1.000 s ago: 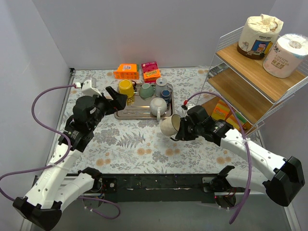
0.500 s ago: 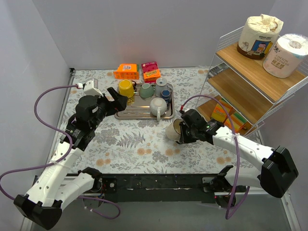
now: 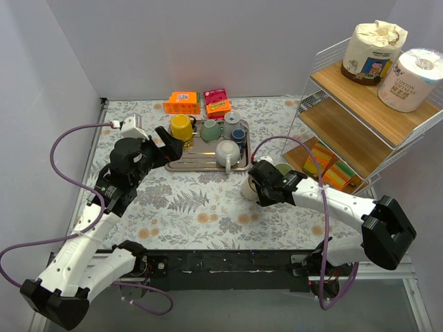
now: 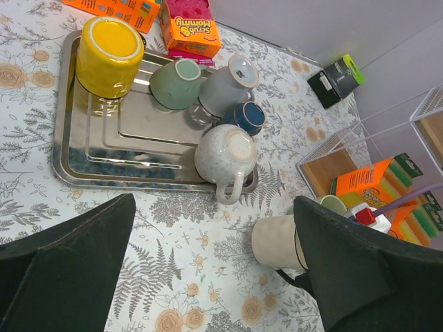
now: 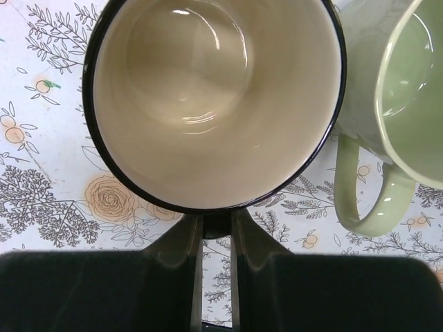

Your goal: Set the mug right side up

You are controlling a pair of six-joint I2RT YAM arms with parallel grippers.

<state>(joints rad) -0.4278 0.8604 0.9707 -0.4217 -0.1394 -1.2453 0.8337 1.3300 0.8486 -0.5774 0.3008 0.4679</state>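
Observation:
The cream mug with a black rim (image 5: 214, 90) faces mouth up, its empty inside showing in the right wrist view. My right gripper (image 5: 216, 228) is shut on its dark handle, just right of the table's middle. In the top view the mug (image 3: 248, 188) is half hidden under the right gripper (image 3: 261, 190). I cannot tell whether its base touches the table. It also shows in the left wrist view (image 4: 277, 242). My left gripper (image 3: 168, 146) is open and empty, above the near left part of the metal tray (image 3: 181, 164).
A pale green mug (image 5: 408, 90) stands upright right beside the cream mug. The tray (image 4: 66, 169) holds a yellow mug (image 4: 109, 47) and a white mug (image 4: 225, 153), both upside down, and other cups. A wire shelf (image 3: 360, 131) stands at right. Orange boxes (image 3: 181, 102) lie behind the tray.
My right gripper has turned the cream mug from tilted on its side to mouth up and drawn it lower, beside the green mug. The left arm has barely moved.

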